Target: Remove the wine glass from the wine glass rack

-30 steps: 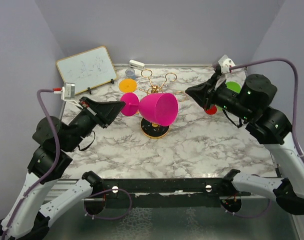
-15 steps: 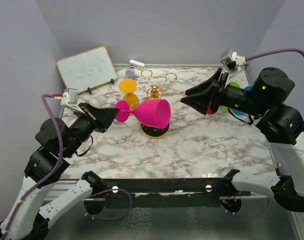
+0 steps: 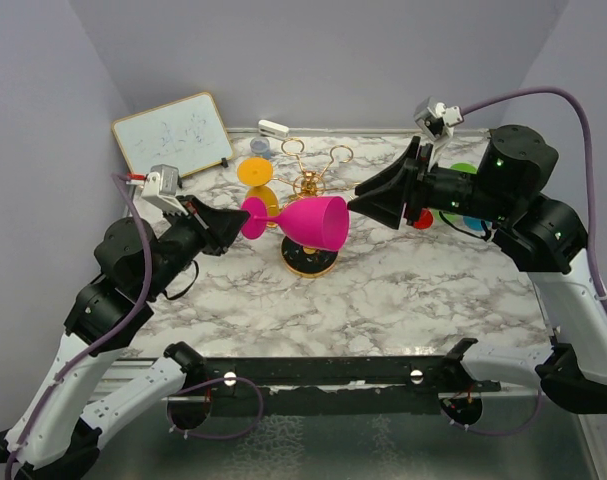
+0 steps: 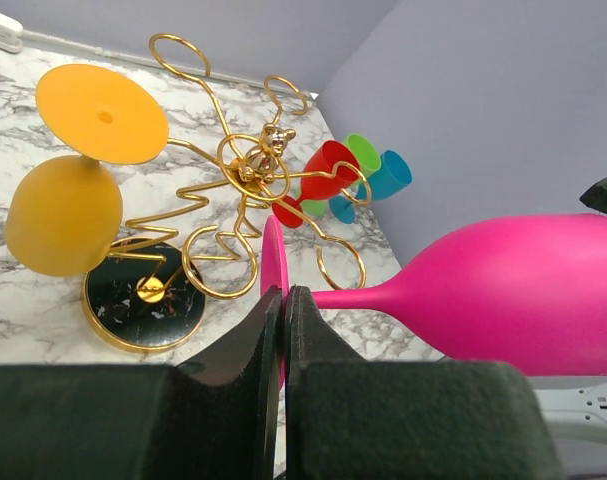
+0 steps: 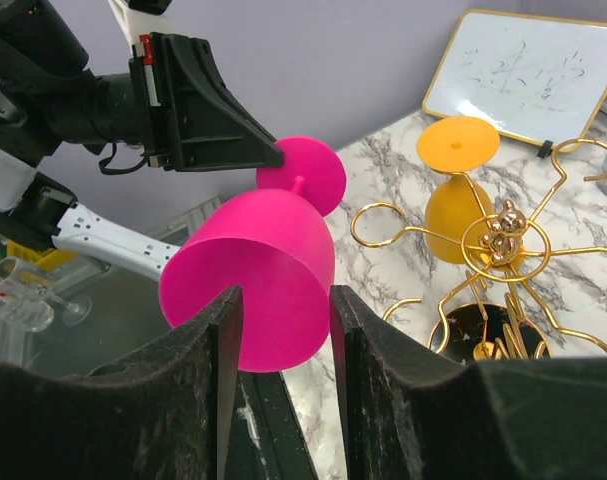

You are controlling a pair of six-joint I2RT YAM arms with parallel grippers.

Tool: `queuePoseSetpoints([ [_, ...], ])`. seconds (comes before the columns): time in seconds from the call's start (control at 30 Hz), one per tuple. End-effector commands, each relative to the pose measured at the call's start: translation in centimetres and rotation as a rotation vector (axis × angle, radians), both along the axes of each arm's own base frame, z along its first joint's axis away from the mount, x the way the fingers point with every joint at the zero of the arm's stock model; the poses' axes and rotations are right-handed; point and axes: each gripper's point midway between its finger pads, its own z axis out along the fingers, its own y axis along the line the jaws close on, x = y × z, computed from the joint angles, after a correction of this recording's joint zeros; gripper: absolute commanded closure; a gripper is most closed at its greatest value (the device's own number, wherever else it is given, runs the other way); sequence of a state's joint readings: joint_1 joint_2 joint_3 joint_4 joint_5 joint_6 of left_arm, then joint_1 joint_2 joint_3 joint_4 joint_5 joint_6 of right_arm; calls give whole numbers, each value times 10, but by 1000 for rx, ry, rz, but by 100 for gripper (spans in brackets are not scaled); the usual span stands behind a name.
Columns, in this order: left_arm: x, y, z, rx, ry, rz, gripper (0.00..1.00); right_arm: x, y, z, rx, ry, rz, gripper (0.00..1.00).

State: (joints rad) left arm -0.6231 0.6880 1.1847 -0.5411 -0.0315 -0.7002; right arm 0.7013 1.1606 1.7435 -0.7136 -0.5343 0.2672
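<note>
1. Marble surface under plain lilac walls carried everything, and both arms reached in above its middle.
2. Beyond and below the left claw stood the wine glass rack. Its gold loops lay just past the claw's tips, and an orange glass hung from one arm.
3. Between the two claws the pink wine glass lay level in the air, its foot at the left claw and its bowl mouth turned to the right claw. It looked free of the ring arms, so the lift seemed largely done.
4. The left claw pinched the thin foot edge-on. That was a small hold for a long, bowl-heavy load, so the sound move was to hold still while the right claw took the bowl by its rim.
5. The right claw stood spread just ahead of the bowl's rim, apparently not touching. Closing gently around the bowl would have steadied it.
</note>
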Motion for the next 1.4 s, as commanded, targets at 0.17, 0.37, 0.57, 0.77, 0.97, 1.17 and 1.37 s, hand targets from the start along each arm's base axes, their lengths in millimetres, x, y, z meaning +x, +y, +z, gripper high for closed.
queuePoseSetpoints([
  [0.17, -3, -5, 34, -58, -89, -34, 100, 4, -1, -17, -45, 14, -21, 60],
  [0.37, -2, -8, 35, -65, -89, -46, 100, 7, 2, -27, -67, 25, -12, 60],
  [0.57, 2, -14, 35, -67, -87, -58, 100, 8, 6, -33, -75, 37, 5, 62],
  [0.77, 6, -21, 37, -70, -90, -76, 100, 13, 10, -41, -92, 51, 4, 66],
  [0.97, 7, -24, 40, -72, -94, -87, 100, 18, 11, -47, -102, 59, -13, 88],
  [1.17, 7, -20, 36, -59, -82, -70, 93, 23, 3, -42, -87, 42, -75, 99],
  [1.37, 9, 0, 27, -23, -69, 23, 49, 29, -16, -20, -35, 0, -199, 99],
])
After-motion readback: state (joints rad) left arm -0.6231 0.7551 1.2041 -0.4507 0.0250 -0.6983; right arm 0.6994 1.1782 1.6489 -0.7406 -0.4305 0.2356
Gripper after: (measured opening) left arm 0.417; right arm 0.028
